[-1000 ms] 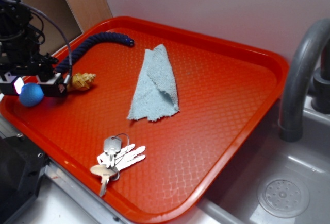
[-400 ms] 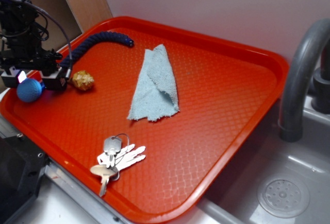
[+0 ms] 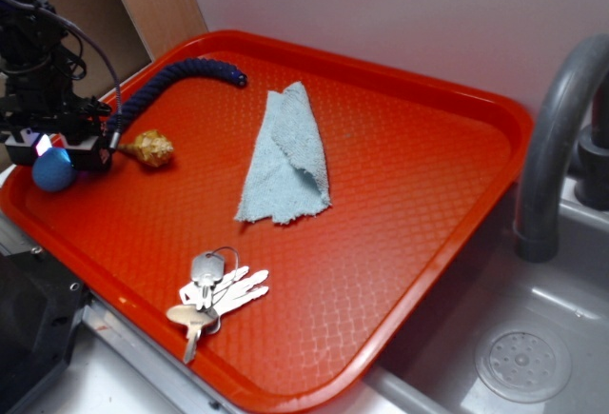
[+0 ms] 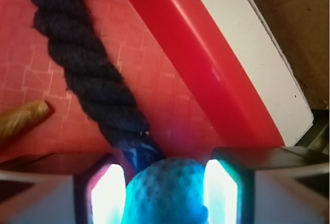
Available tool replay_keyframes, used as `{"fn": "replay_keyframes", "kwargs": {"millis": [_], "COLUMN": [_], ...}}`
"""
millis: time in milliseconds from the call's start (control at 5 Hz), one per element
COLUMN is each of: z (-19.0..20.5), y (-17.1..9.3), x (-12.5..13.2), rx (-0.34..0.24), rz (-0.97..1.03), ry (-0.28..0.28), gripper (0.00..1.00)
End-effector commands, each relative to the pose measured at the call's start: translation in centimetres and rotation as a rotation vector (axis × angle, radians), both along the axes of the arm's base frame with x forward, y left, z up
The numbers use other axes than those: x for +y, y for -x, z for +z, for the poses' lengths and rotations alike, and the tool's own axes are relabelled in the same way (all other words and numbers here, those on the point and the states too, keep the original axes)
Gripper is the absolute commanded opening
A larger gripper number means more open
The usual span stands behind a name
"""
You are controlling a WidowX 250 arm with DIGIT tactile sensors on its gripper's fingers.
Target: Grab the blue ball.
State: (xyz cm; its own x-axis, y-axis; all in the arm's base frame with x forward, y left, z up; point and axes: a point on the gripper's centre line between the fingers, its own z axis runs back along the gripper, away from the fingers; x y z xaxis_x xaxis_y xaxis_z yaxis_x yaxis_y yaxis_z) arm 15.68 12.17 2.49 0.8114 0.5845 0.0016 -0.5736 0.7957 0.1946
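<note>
blue ball cut off at wrist view's bottom edge, seashell cropped at left

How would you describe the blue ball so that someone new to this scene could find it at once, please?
Start at the red tray and follow the dark navy rope to its end at the tray's far left edge. There the blue ball sits between the fingers of the gripper. It is the only round, medium-blue, rough-surfaced thing; the tan seashell beside it is pointed.
</note>
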Motion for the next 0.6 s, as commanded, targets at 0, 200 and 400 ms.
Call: {"fn": "replay_keyframes", "kwargs": {"millis": [0,200,400], "z": [1.02,1.20,1.87], "y": [1.07,1.13,1.48], "x": [0.35,0.32,0.22], "rx": [-0.031,-0.034,0.024], "rz": [-0.001,-0.003,0.018], "ry": [0.001,0.005,-0.012], "gripper": [0.00,0.00,0.00]}}
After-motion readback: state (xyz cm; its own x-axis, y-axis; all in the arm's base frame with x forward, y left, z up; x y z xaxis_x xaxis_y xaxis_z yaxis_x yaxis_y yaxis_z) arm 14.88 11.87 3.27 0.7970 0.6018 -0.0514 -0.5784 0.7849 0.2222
